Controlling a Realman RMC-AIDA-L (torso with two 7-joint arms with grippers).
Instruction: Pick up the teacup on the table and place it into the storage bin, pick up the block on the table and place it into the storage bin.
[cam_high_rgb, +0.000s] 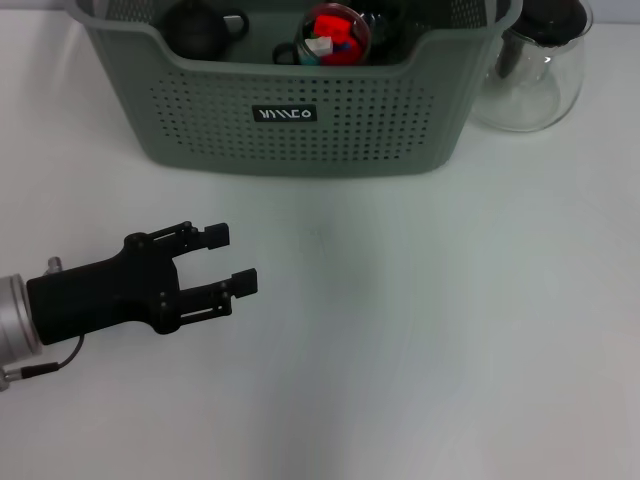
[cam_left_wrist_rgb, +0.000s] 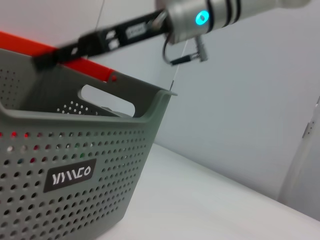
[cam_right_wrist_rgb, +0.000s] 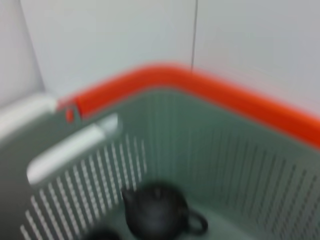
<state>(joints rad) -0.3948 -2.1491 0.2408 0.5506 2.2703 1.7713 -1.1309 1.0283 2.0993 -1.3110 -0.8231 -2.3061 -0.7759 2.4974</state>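
The grey-green storage bin (cam_high_rgb: 300, 140) stands at the far middle of the table, its black label facing me. Inside it lies a clear glass teacup (cam_high_rgb: 335, 33) with a red block (cam_high_rgb: 330, 25) and small white and blue bits showing in it. A small black pot (cam_high_rgb: 200, 28) with a handle sits beside it, and the black pot (cam_right_wrist_rgb: 157, 212) also shows in the right wrist view. My left gripper (cam_high_rgb: 232, 259) hovers over the table in front of the bin, open and empty. My right gripper (cam_left_wrist_rgb: 42, 60) shows as a dark blur above the storage bin (cam_left_wrist_rgb: 75, 165).
A clear glass pot with a black lid (cam_high_rgb: 535, 70) stands right of the bin, close to its corner. An orange band (cam_right_wrist_rgb: 200, 90) runs behind the bin's far rim. Bare white table (cam_high_rgb: 420, 340) lies in front of the bin.
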